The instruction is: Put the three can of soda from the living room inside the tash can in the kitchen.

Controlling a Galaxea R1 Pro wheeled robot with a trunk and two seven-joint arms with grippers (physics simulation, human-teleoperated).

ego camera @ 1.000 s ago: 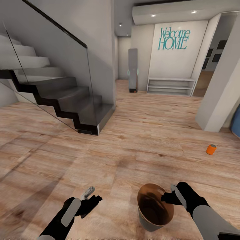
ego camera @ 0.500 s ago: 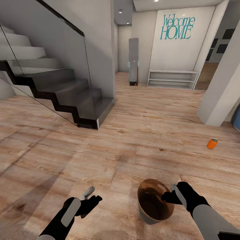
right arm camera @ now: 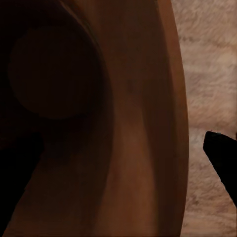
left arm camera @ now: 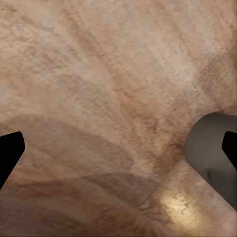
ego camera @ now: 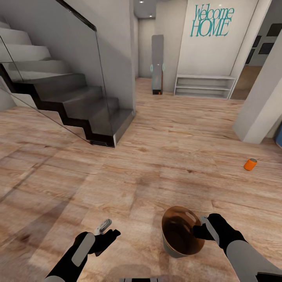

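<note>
The tash can (ego camera: pixel 181 232), pale grey outside and brown inside, stands on the plank floor low in the head view. My right gripper (ego camera: pixel 200 230) is open astride its rim at the right side. In the right wrist view its brown inner wall (right arm camera: pixel 133 123) passes between the two dark fingers. One orange can of soda (ego camera: pixel 250 164) lies on the floor far to the right, well ahead of the bucket. My left gripper (ego camera: pixel 105 232) hovers open over bare floor, and its wrist view catches the bucket's grey outside (left arm camera: pixel 207 148). The other soda cans are out of view.
A dark staircase (ego camera: pixel 78 105) with a glass balustrade rises at the left. A white pillar (ego camera: pixel 262 98) stands at the right, with a blue object (ego camera: pixel 279 135) behind it at the edge. Ahead are a low white shelf (ego camera: pixel 205 86) and a tall grey unit (ego camera: pixel 157 64).
The whole view has shifted as it tilts down: the stairs, shelf and wall lettering have slid up the picture. Both grippers keep their places in the view, but the bucket has slid up with the floor.
</note>
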